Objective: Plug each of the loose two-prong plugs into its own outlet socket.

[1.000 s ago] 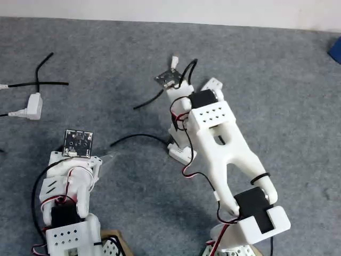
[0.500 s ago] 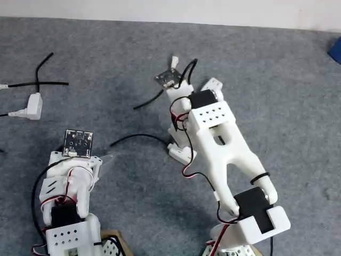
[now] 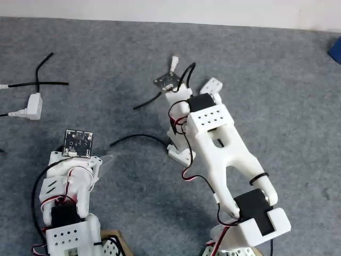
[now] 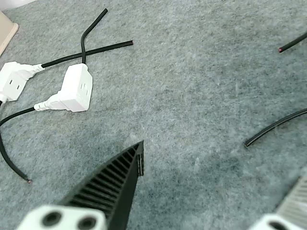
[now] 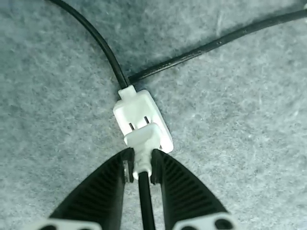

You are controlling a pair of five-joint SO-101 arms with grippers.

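Note:
My right gripper is shut on a small white two-prong plug with a black cord running back between the fingers. The plug's head presses against a white outlet socket lying on the grey carpet; two short dark lines show where they meet. In the high view this socket lies under the right arm. My left gripper stands open above the carpet, holding nothing. Another white socket and a second white piece lie farther off; the high view shows that socket at the left.
Loose black cords cross near the left sockets, and another cord runs between the arms. A blue object sits at the right edge. Open carpet lies to the right of the right arm.
The right arm's wrist has lowered slightly. The left arm and the left sockets have not moved.

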